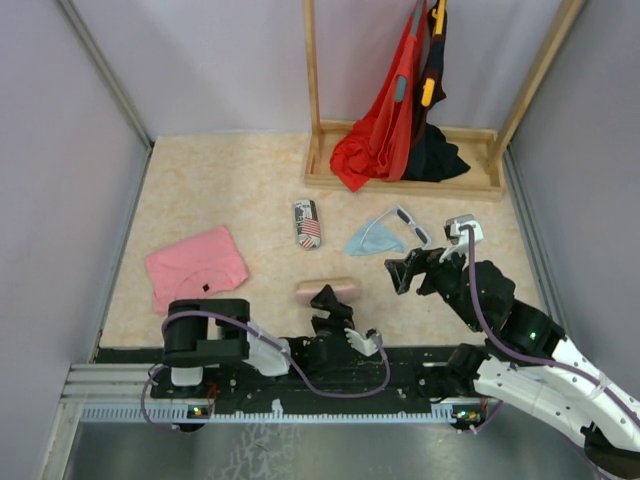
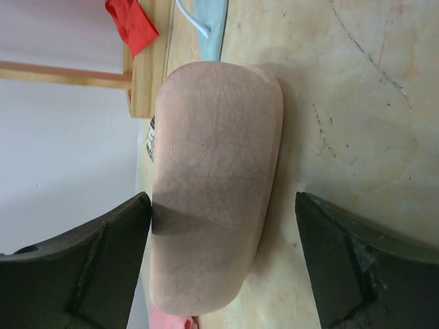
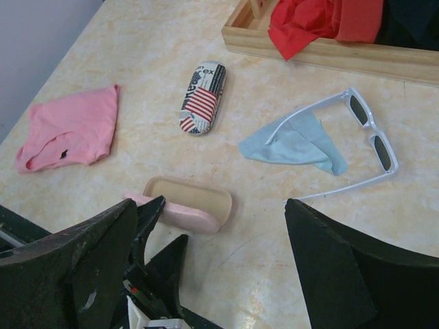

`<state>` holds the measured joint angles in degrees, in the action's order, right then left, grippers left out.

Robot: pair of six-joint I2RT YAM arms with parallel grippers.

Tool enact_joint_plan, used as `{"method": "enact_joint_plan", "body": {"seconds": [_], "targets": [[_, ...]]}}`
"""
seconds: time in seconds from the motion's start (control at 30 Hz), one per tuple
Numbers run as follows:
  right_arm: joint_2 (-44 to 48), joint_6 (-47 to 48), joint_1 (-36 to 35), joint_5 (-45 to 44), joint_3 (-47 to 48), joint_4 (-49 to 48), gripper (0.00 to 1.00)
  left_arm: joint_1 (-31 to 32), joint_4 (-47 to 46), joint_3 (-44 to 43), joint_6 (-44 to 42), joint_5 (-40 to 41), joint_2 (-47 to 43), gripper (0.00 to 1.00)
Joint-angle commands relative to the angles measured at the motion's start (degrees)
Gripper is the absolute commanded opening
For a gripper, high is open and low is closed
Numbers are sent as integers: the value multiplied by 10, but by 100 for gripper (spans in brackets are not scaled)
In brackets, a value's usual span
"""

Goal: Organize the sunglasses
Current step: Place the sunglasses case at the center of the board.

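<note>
Left gripper (image 2: 223,205) straddles the pink glasses case (image 2: 216,137), jaws open; right gripper (image 3: 211,205) hovers open. Casing seems in hand: next, probably, pinching the white sunglasses (image 3: 381,152) by the frame.

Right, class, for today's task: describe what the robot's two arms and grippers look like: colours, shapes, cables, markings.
Both arms mix black joint blocks with white link shells. The left arm has a chunky black cylindrical base joint; the right arm shows a small green light. A thin lilac cable runs along each. The left gripper and right gripper have dark, wedge-shaped fingers.
</note>
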<state>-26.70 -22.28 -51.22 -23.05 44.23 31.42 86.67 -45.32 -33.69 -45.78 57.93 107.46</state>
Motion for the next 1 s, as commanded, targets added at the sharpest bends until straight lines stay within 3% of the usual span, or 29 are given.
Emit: {"method": "enact_joint_plan", "body": {"seconds": [0.0, 0.3, 0.57, 0.8, 0.97], "targets": [[0, 5, 1, -4, 8, -2, 88, 9, 83, -4, 78, -23, -7, 96], [-10, 17, 0, 2, 18, 14, 88, 27, 171, -19, 161, -15, -76, 99], [-28, 11, 0, 28, 31, 29, 88, 37, 338, -51, 328, -80, -214, 99], [-54, 4, 1, 53, 27, 40, 88, 40, 382, -18, 407, -170, -345, 99], [-77, 8, 0, 65, 20, 43, 88, 38, 381, 4, 479, -166, -425, 99]]}}
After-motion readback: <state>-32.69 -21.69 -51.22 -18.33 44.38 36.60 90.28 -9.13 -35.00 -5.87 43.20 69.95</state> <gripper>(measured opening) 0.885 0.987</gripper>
